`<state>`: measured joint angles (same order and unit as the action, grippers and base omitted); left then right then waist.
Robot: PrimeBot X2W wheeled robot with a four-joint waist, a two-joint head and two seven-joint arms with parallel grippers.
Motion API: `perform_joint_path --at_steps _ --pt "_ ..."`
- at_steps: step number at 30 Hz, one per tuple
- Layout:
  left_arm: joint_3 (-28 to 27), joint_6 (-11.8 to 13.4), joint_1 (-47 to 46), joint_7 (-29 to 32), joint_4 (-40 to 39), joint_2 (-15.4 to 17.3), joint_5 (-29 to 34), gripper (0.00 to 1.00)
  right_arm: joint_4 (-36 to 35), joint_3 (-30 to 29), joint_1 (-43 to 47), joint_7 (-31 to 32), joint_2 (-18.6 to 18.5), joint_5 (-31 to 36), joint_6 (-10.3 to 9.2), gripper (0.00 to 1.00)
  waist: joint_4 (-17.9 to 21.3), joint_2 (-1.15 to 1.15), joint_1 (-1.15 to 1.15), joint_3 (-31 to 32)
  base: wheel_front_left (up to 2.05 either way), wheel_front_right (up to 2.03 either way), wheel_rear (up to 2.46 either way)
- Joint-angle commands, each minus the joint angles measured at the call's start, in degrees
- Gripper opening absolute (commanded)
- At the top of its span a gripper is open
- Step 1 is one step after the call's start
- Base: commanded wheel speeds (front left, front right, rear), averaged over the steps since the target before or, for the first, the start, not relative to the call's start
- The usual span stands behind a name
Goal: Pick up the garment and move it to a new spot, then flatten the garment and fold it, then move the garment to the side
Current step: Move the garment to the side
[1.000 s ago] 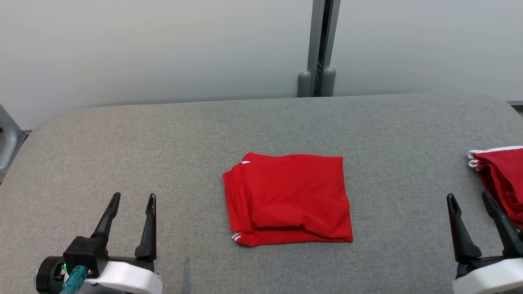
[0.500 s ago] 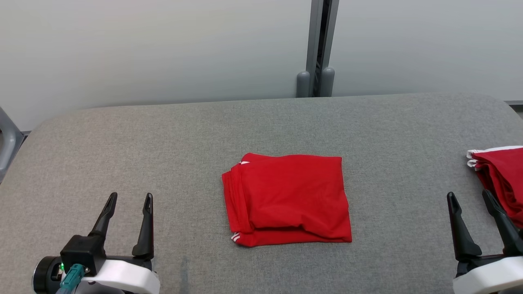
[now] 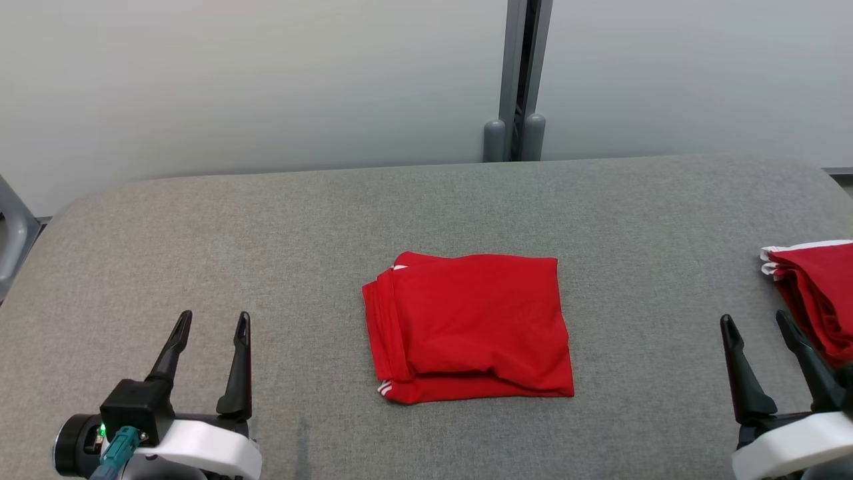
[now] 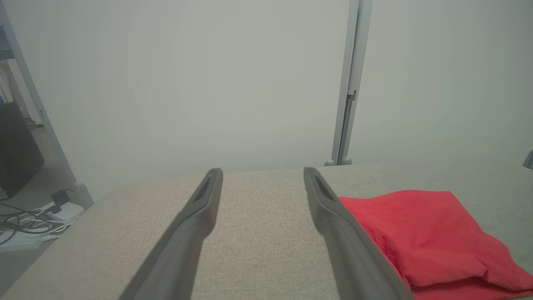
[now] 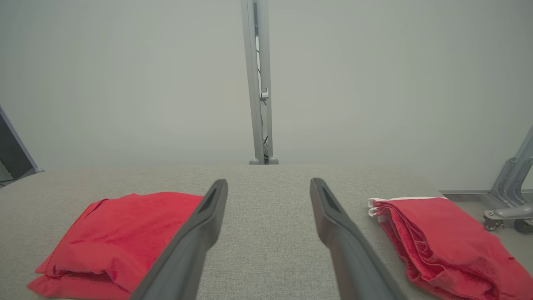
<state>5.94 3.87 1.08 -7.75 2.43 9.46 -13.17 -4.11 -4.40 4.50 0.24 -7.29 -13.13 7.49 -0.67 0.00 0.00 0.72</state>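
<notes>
Right end effector (image 3: 753, 319) now slightly leftward, released; left end effector (image 3: 215, 316) released, both fingers-forward.

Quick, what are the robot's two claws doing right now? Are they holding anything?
Left claw: open, holding nothing.
Right claw: open, holding nothing.

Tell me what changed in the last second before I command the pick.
The right pincer edged slightly left, toward the folded red garment; the left pincer drifted barely left. Nothing gripped or released. Both stay open; that garment and the second red garment at the right edge lie unmoved.
</notes>
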Motion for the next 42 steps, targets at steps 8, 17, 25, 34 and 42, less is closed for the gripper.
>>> perform_joint_path --at_steps 8,17,25,34,42 --pt "1.2 -0.4 -3.4 -0.4 -2.0 0.2 0.4 1.0 5.7 3.2 -5.5 1.0 -2.2 -1.4 0.0 1.0 -3.1 0.0 0.0 -5.1 0.0 0.0 0.0" --pt "2.8 -1.2 -7.7 -3.1 -2.2 -0.9 0.4 1.0 15.3 9.5 -13.8 0.4 -4.8 -3.3 0.0 1.0 -7.5 0.0 0.0 -12.4 0.0 0.0 0.0" --pt "3.5 -1.7 -11.0 -5.4 -0.6 -2.0 -0.1 1.0 25.9 15.9 -22.1 1.2 -6.2 -5.8 0.0 1.0 -10.6 0.0 0.0 -17.7 0.0 0.0 0.0" --pt "3.2 -1.9 -13.3 -6.9 1.2 -2.3 -0.3 1.0 34.1 22.6 -27.4 4.2 -7.2 -9.7 0.0 0.0 -10.6 0.0 0.0 -20.2 0.0 0.0 0.0" --pt "3.2 -2.4 -13.7 -7.1 1.4 -1.4 0.3 1.0 30.0 25.7 -28.3 3.5 -12.6 -8.5 -0.09 0.0 -7.0 0.0 0.0 -20.5 0.0 0.0 0.0"
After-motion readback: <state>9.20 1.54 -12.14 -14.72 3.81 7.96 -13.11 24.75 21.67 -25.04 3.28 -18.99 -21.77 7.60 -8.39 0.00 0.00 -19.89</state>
